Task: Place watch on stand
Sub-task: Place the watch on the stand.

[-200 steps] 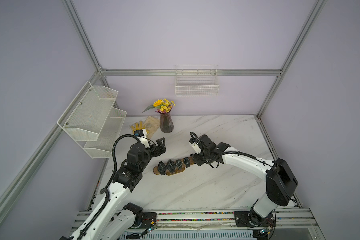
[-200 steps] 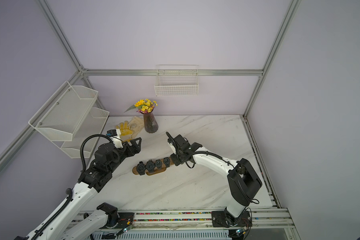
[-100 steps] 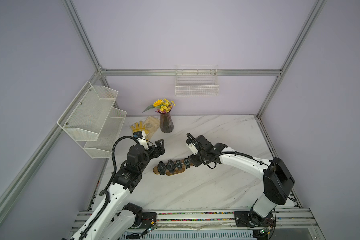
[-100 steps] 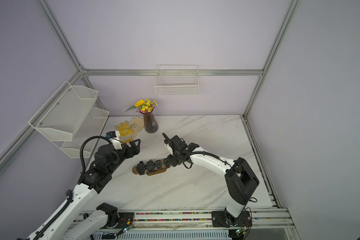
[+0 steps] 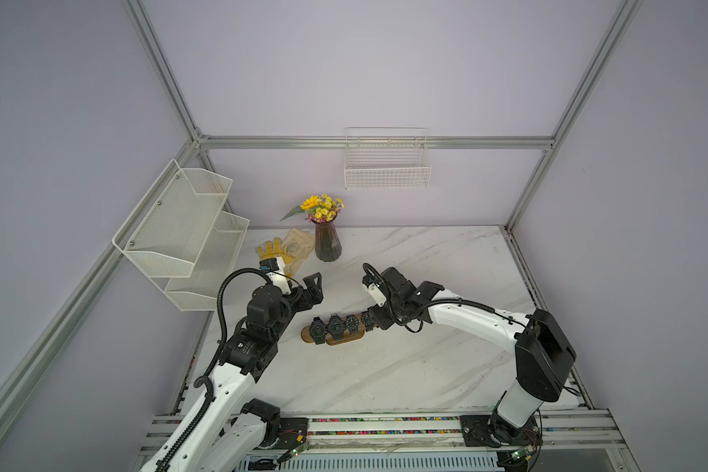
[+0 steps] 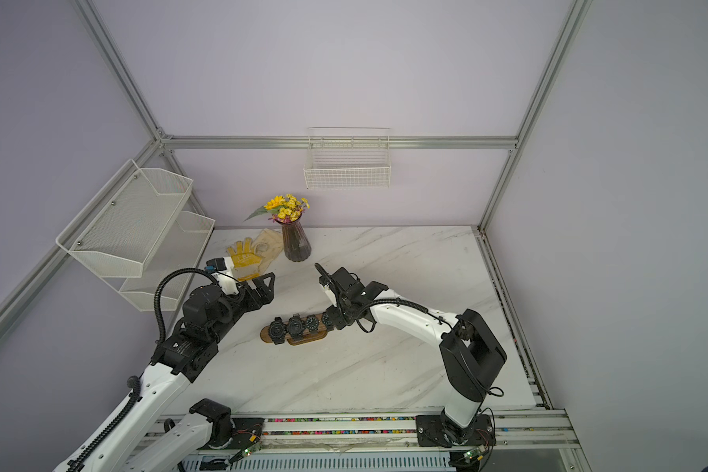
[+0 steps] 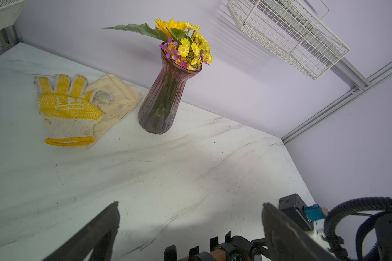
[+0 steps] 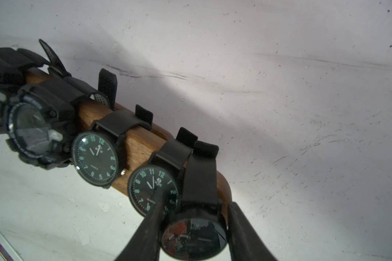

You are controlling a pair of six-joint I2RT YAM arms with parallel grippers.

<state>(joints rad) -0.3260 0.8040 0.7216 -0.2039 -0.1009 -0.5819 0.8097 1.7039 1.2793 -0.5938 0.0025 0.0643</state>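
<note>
The stand (image 5: 354,336) (image 6: 317,337) (image 8: 140,140), a brown wooden bar, lies mid-table in both top views with four black watches around it. A further black watch (image 8: 194,235) sits at the bar's right end, its strap looped over the wood. My right gripper (image 5: 379,318) (image 6: 336,319) (image 8: 196,203) is shut on this watch's round case, one finger on each side. My left gripper (image 5: 313,288) (image 6: 267,288) (image 7: 190,204) hovers open, up and to the left of the stand, with nothing between its fingers. In the left wrist view the stand's far end (image 7: 217,254) shows below the jaws.
A purple vase of yellow flowers (image 5: 327,243) (image 7: 163,99) stands at the back. Beside it lie a yellow glove (image 5: 276,253) (image 7: 66,106) and a cream cloth (image 7: 120,95). White mesh shelves (image 5: 180,233) hang at the left, and a wire basket (image 5: 387,163) hangs on the back wall.
My right gripper has shifted a little leftward along the stand's right end with the watch in it. The left gripper has stayed open and nearly still.
</note>
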